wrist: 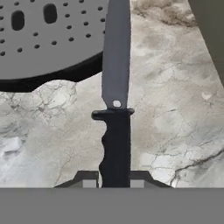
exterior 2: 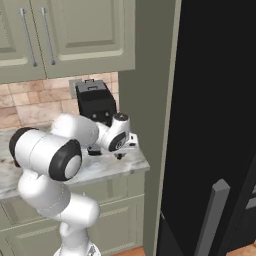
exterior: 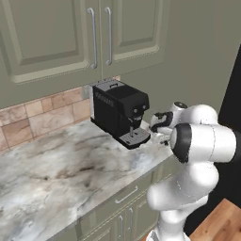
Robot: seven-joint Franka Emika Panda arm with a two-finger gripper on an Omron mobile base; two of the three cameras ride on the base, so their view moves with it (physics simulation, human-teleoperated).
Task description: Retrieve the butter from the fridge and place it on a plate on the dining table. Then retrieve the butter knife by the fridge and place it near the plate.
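The butter knife (wrist: 115,109) has a black handle and a flat grey blade, and it lies along the marble wall counter (wrist: 175,122). My gripper (wrist: 114,181) is shut on the handle's end, one fingertip (wrist: 89,183) on each side. From the base views, the hand hovers low over the counter's right end (exterior: 161,134), just in front of the coffee machine, with the gripper (exterior 2: 119,154) pointing down. The black fridge (exterior 2: 215,125) stands right of the counter, doors closed. Butter, plate and dining table are out of view.
A black coffee machine (exterior: 120,110) stands against the tiled wall, and its perforated drip tray (wrist: 48,35) is close beside the blade. A green side panel (exterior 2: 150,100) separates counter and fridge. Upper cabinets (exterior: 56,33) hang above. The fridge's grey handle (exterior 2: 212,215) juts out low.
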